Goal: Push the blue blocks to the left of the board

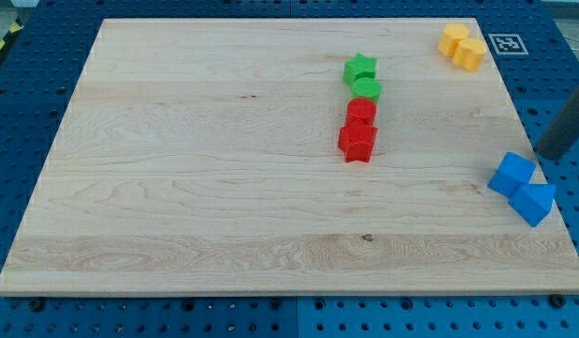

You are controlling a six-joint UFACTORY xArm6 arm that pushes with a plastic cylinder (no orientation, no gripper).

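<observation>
Two blue blocks lie touching at the board's right edge: a blue cube-like block [511, 175] and, just below and right of it, a blue wedge-like block [534, 203] that overhangs the edge. My rod comes in from the view's right; my tip [544, 156] is just up and right of the upper blue block, close to it, over the blue pegboard off the wooden board [223, 188].
A column near the board's middle: green star [360, 68], green round block [366, 90], red block [361, 112], red star-like block [358, 142]. Two yellow blocks [463, 46] sit touching at the top right corner. A fiducial tag [505, 43] lies beside them.
</observation>
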